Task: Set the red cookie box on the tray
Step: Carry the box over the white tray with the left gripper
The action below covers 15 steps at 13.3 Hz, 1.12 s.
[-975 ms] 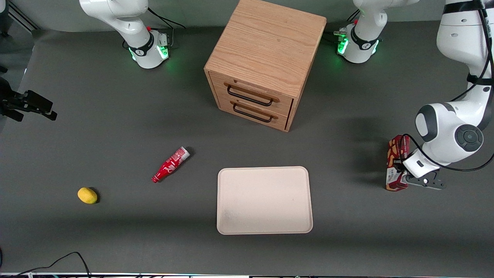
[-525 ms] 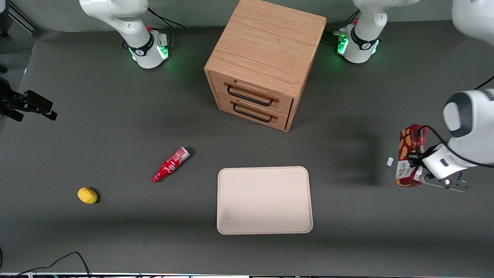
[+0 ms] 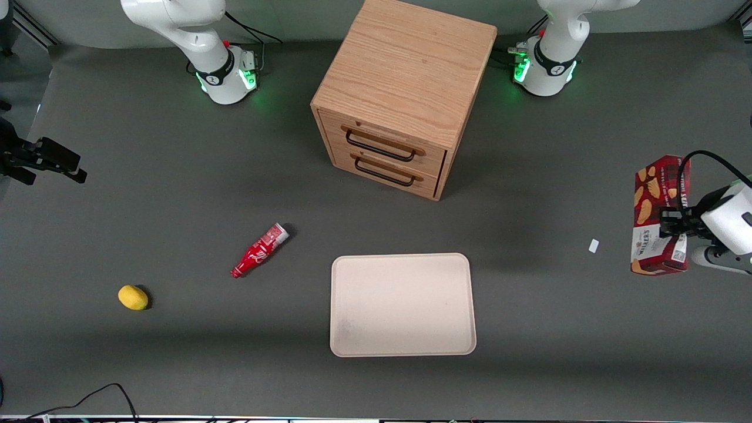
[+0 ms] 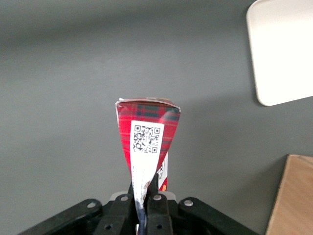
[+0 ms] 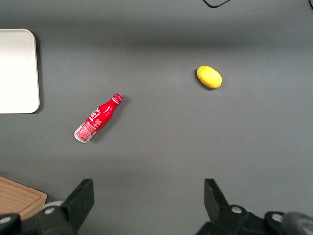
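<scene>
On the grey table (image 3: 176,194), from the parked arm's end toward the working arm's: one yellow lemon (image 3: 133,297), one red soda bottle (image 3: 259,250) lying on its side, one wooden drawer cabinet (image 3: 405,94) with one empty tray (image 3: 402,304) in front of it, and one small white scrap (image 3: 593,245). At the working arm's end the gripper (image 3: 675,226) is clamped on the one red cookie box (image 3: 659,214), held clear of the table and well apart from the tray. Compared with one second ago, box and gripper are higher and nearer the table's edge, uncovering the scrap.

White glossy arms, black joint bands; bases (image 3: 546,67) glow green, red button at 12 o'clock. Gripper (image 4: 145,205) black, silver screws, black cable.
</scene>
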Available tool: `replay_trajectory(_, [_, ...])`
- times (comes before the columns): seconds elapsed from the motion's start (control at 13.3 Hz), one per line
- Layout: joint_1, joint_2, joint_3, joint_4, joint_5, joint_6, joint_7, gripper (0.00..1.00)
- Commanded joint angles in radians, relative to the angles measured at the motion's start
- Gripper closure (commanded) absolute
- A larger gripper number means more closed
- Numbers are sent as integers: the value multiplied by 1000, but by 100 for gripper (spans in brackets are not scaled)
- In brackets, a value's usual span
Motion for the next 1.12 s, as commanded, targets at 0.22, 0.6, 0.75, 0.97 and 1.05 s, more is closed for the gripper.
replay_trajectory(0.22, [-253,250,-40,303,7,-16,-425,100])
replay_trajectory(0.6, [-367,483,-33,420,8,220,-553,100])
replay_trajectory(0.75, [-370,529,-31,419,8,287,-556,100])
replay_trajectory(0.97, [-379,595,-31,414,10,385,-568,100])
replay_trajectory(1.05, [-396,611,-27,414,15,412,-592,100])
